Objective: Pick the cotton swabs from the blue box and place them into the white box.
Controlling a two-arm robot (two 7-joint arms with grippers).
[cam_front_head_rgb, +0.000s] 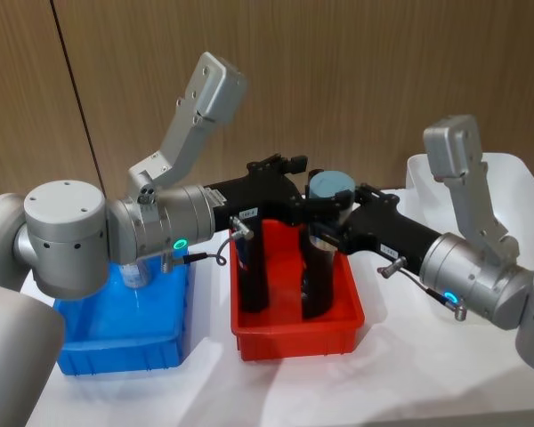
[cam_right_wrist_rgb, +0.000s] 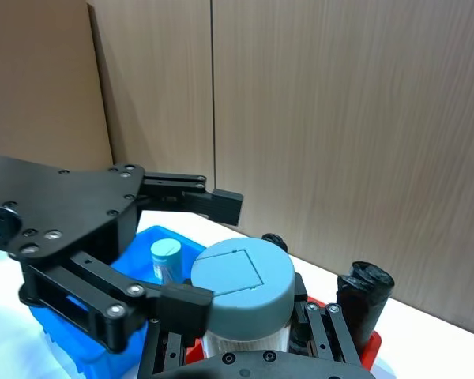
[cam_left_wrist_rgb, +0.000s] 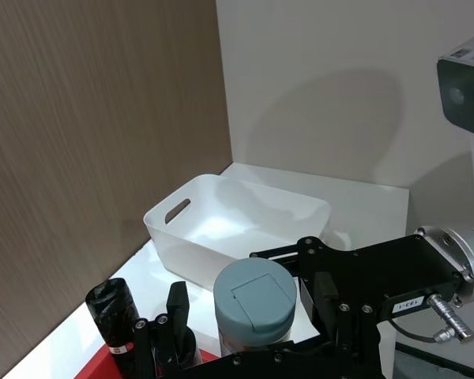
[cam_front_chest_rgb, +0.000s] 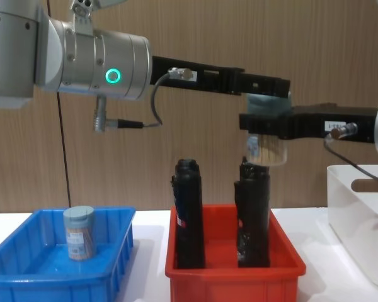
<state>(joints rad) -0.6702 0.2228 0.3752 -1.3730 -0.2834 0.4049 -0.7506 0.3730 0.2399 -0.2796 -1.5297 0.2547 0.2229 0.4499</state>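
A cotton swab tub point(cam_front_head_rgb: 331, 185) with a pale blue-grey lid hangs in the air above the red bin, between both grippers. My right gripper point(cam_front_head_rgb: 340, 213) is shut on its clear body point(cam_front_chest_rgb: 264, 151), coming in from the right. At lid height my left gripper point(cam_front_head_rgb: 307, 185) reaches in from the left and stands open, its far finger point(cam_right_wrist_rgb: 221, 204) a little apart from the lid point(cam_right_wrist_rgb: 241, 276). Another tub of cotton swabs point(cam_front_chest_rgb: 79, 233) stands upright in the blue box point(cam_front_chest_rgb: 25, 277) at the left. The white box point(cam_front_chest_rgb: 359, 207) sits at the far right, open point(cam_left_wrist_rgb: 221, 183).
The red bin point(cam_front_chest_rgb: 233, 283) sits in the middle under the held tub. Two tall black rolls point(cam_front_chest_rgb: 189, 214) point(cam_front_chest_rgb: 252, 214) stand upright in it, the right one just below the tub. A wooden wall runs close behind the table.
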